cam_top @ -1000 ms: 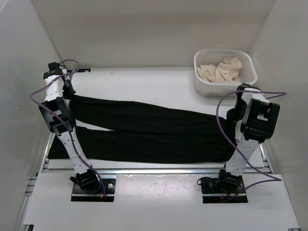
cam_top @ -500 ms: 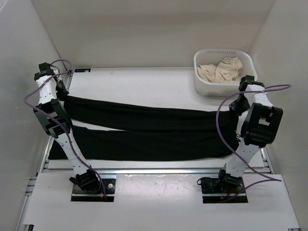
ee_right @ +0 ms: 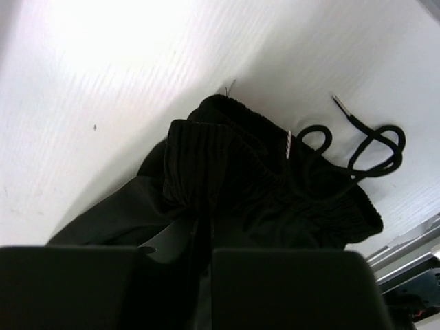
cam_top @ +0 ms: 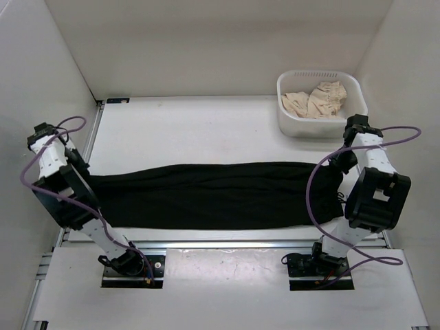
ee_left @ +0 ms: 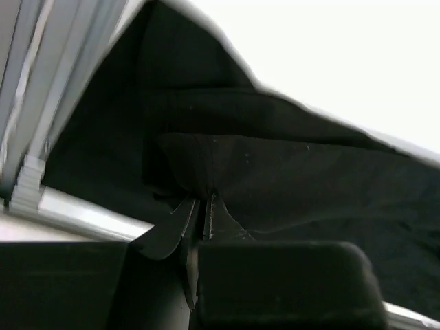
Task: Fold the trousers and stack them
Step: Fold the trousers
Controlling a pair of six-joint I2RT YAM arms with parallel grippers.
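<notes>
The trousers [cam_top: 213, 196] are lying as one long black band across the near part of the table [cam_top: 206, 127], one leg over the other, stretching between the arms. The left gripper [ee_left: 204, 199] is pinching the leg end tight. The right gripper [ee_right: 198, 223] is clamping a bunch of waistband, with the drawstring [ee_right: 357, 148] lying loose beside it. Both grips are taking little cloth, so a sharp pull is likely risking a slip and a crooked fold. The left one may be holding only one layer, so lifting could be peeling the legs apart, and the drawstring could be catching under the next fold
</notes>
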